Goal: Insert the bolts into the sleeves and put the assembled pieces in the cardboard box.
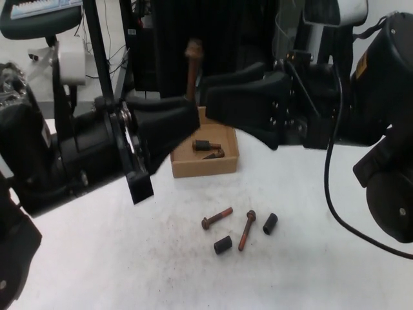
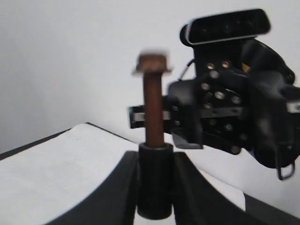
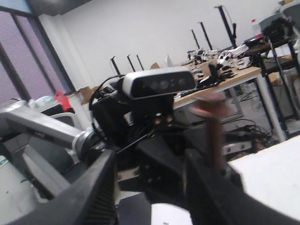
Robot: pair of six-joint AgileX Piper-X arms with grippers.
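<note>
Bolts [image 1: 217, 218], two loose; sleeves [image 1: 222, 245], two loose; third pair [image 2: 153, 112] in left tool [image 2: 154, 178].

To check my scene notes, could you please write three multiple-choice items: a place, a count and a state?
1. Where do the loose sleeves lie, relative to the cardboard box? A inside it; B on the bench, nearer the camera; C behind it.
2. How many loose bolts lie on the bench? A two; B one; C four.
3. The left gripper is: A open; B shut on the box; C shut on a sleeve.
Answers: 1 B, both lie on bare bench; 2 A, two lie beside them; 3 C, it clamps a sleeve holding an upright bolt.
</note>
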